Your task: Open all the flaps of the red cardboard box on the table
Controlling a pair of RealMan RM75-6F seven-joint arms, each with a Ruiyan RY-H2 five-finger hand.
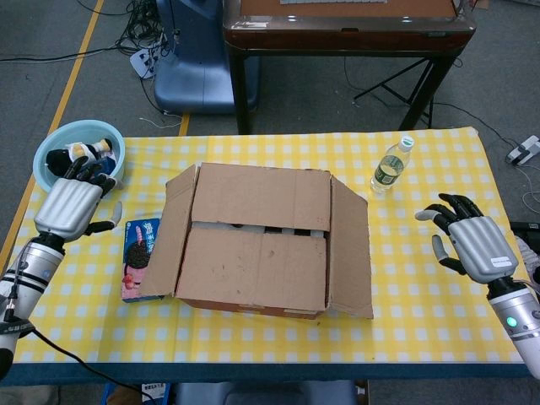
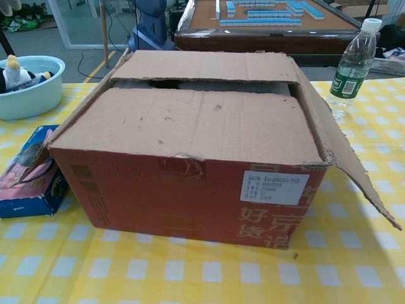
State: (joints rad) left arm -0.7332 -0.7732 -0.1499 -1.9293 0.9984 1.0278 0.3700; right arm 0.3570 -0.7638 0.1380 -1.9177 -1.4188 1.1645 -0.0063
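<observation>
The red cardboard box stands mid-table. Its front flap and back flap lie flat over the top with a narrow dark gap between them. The left flap is folded outward and slopes down over a cookie box. The right flap hangs outward too, seen also as the torn right flap in the chest view. My left hand hovers left of the box by the bowl, fingers apart, holding nothing. My right hand floats well to the right of the box, fingers spread and empty.
A blue bowl with a toy sits at the back left. A cookie box lies under the left flap's edge. A water bottle stands behind the right flap. The yellow checked table ends close to the front.
</observation>
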